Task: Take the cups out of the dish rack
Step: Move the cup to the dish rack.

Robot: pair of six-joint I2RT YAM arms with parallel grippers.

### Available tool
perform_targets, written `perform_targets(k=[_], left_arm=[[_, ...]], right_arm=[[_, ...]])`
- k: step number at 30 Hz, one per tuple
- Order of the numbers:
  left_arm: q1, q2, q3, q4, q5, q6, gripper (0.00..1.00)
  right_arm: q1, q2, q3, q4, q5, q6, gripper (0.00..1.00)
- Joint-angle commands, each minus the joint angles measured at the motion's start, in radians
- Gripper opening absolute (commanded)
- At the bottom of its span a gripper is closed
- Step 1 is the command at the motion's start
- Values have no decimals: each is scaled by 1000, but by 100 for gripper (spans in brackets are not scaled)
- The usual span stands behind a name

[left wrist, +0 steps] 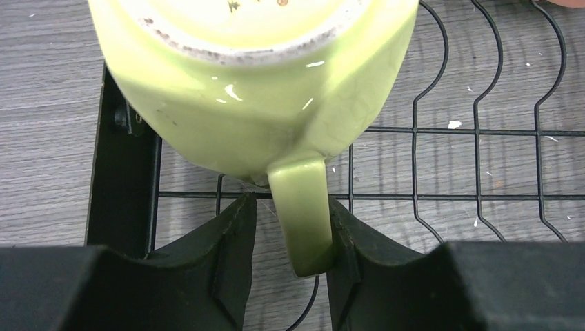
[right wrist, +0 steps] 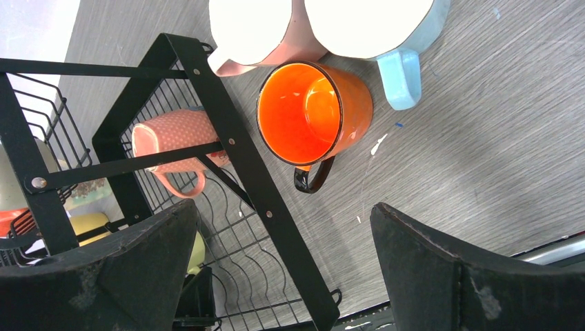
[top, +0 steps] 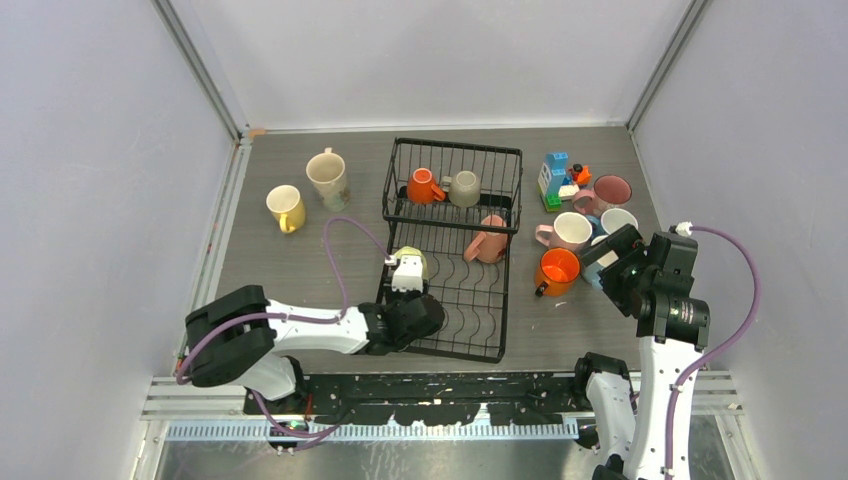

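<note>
pale green cup [left wrist: 262, 103] lies on the flat wire tray of the dish rack [left wrist: 124, 179], by the middle of its left side, handle pointing at the left gripper [left wrist: 290, 234]. that gripper is partly closed around the handle: one finger touches it, the other stands just off it. the right gripper [right wrist: 283, 227] is spread wide, holding nothing, over the counter [right wrist: 483, 138] near an orange cup [right wrist: 310, 114].

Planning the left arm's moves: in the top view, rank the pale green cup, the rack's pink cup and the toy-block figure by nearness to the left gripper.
1. pale green cup, at the left gripper.
2. pink cup, right side of the dish rack.
3. toy-block figure, far right, beyond the rack.
</note>
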Motion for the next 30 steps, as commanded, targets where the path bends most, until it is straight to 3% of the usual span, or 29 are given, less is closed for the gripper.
perform_targets(k=[1, 8, 16, 30], left_arm=[[14, 17, 33, 43, -13, 8, 40], [24, 27, 35, 52, -8, 16, 33], [25, -3, 40, 41, -2, 47, 1], [13, -167, 11, 3, 78, 101, 0]], right_arm=[[5, 6, 17, 33, -11, -11, 100], [5, 4, 12, 33, -10, -13, 100], [4, -1, 17, 27, -14, -17, 100], [4, -38, 37, -17, -150, -43, 100]])
